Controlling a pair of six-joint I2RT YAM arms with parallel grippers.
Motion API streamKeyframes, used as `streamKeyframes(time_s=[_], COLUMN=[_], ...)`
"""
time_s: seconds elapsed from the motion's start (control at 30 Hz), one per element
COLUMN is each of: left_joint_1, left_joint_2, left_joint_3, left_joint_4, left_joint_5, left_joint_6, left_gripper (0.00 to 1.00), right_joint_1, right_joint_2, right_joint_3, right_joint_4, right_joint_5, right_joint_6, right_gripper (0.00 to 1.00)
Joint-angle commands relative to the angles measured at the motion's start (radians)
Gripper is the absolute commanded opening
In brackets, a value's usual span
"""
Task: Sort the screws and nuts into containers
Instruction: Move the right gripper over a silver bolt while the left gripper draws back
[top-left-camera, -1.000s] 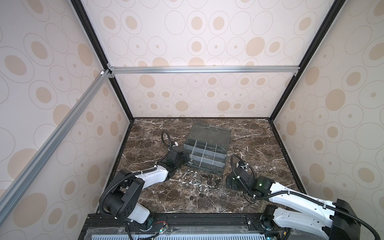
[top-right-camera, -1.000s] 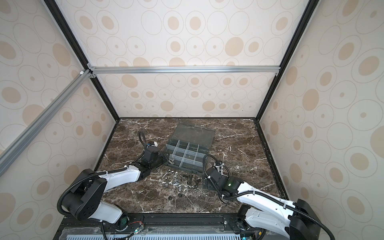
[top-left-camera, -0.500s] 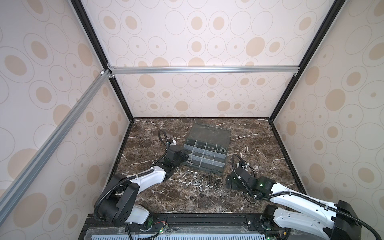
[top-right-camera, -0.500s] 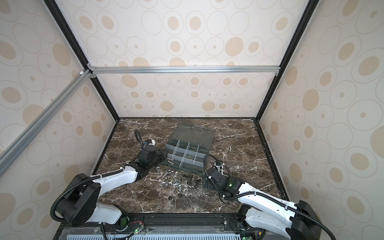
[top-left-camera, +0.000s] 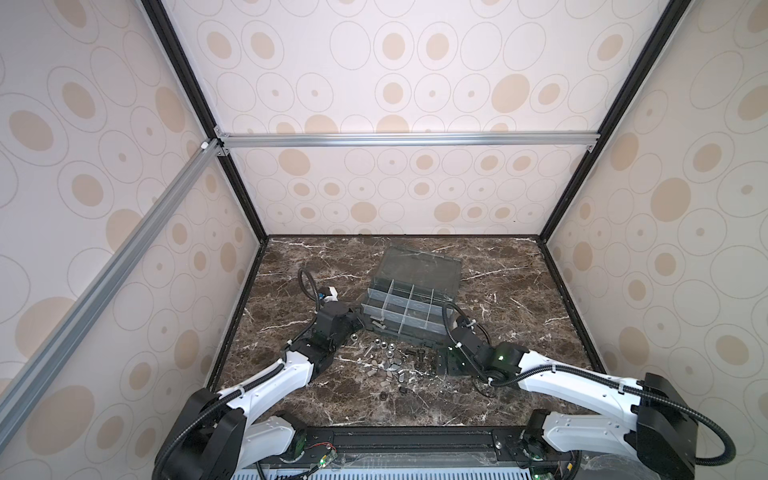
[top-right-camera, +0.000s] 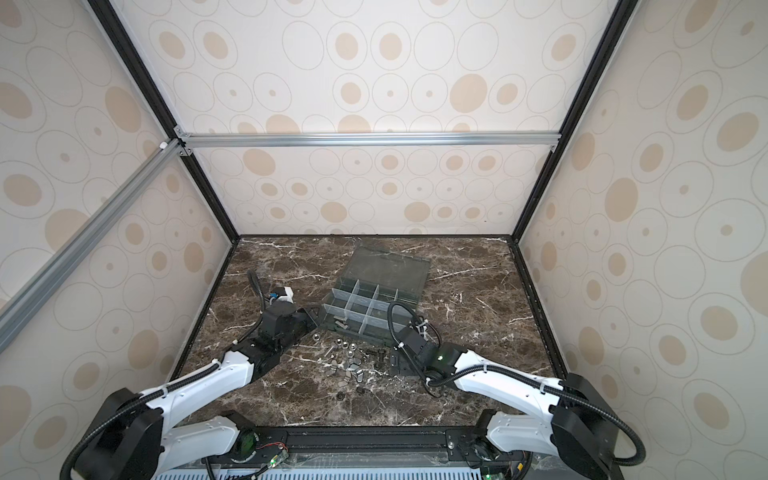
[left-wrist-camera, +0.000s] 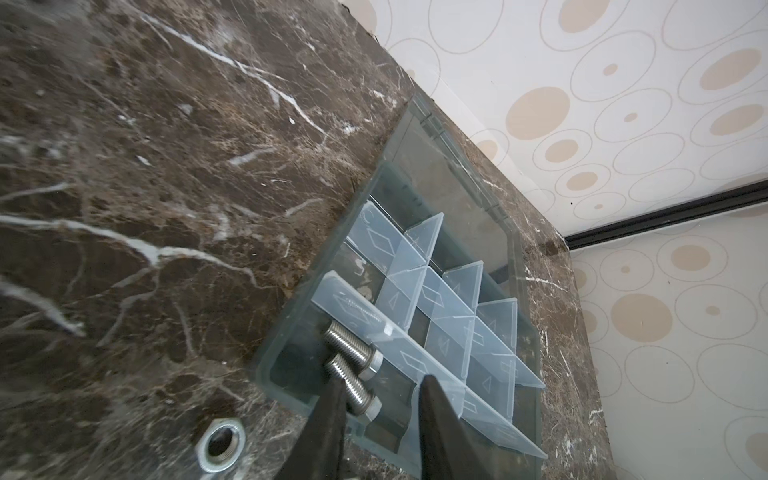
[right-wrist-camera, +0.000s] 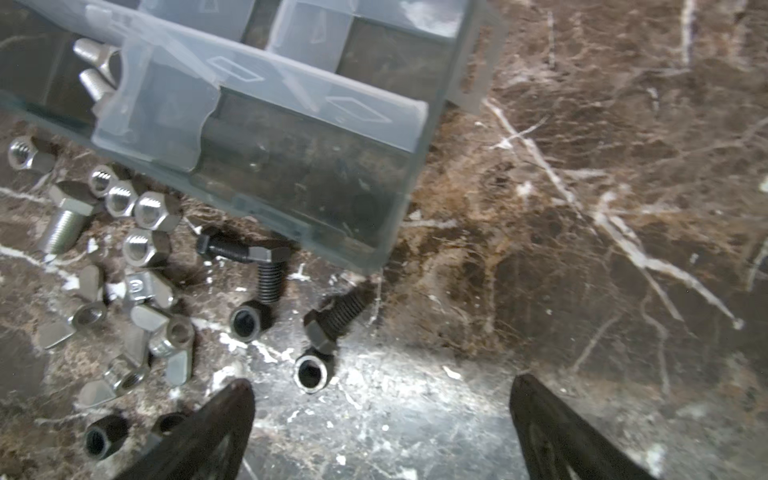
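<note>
We have the left fingers (left-wrist-camera: 432, 415) down at the 8 o'clock corner of the box (top-left-camera: 419, 270), standing a little apart over its corner cell (left-wrist-camera: 297, 361). Two silver screws (left-wrist-camera: 348, 348) lie in that cell, one just beside a finger, and nothing we can see is clamped. We judge this to be the let-go of a screw, so what matters is the way out. We should spread the fingers only enough to clear the screw, then lift straight up before swinging away, because the dividers and the wall stand close on both sides and a light plastic box would likely slide if nudged. The rest of the pile lies loose on the counter (right-wrist-camera: 582, 208) at the box's 6 o'clock: silver nuts (right-wrist-camera: 156, 212), grey winged pieces (right-wrist-camera: 145, 291) and black screws (right-wrist-camera: 332, 322). A lone nut (left-wrist-camera: 219, 442) sits just outside the corner cell. The right fingers (right-wrist-camera: 216, 424) are wide apart and empty, low over the counter at the pile's 3 o'clock, with a black nut (right-wrist-camera: 311, 374) just ahead of them. For that pick we would straddle one piece only — the nut sits right by a black screw's head — and close slowly, since small hard metal probably skids on polished stone. We would also keep nuts out of the cell holding the screws.
</note>
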Motion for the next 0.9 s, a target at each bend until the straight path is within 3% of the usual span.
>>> streamKeyframes(time_s=[0.0,0.43,0.87], left_joint_1=[0.013,0.041,0.072], left_joint_2=[-0.085,-0.337,-0.445], left_joint_3=[-0.033,-0.126,-0.151], left_joint_4=[-0.072,-0.208,-0.280], left_joint_5=[-0.069,-0.158,-0.179], left_joint_6=[0.017,-0.005,0.017], left_gripper=[0.32,0.33,0.34], right_joint_1=[0.026,0.074,0.123], right_joint_2=[0.080,0.476,0.763], right_joint_3=[0.083,0.408,0.646], right_joint_4=[0.048,0.156,0.158], right_joint_5=[-0.035,-0.241,-0.339], right_joint_6=[-0.051,-0.187,-0.186], right_gripper=[1.00,0.98,0.80])
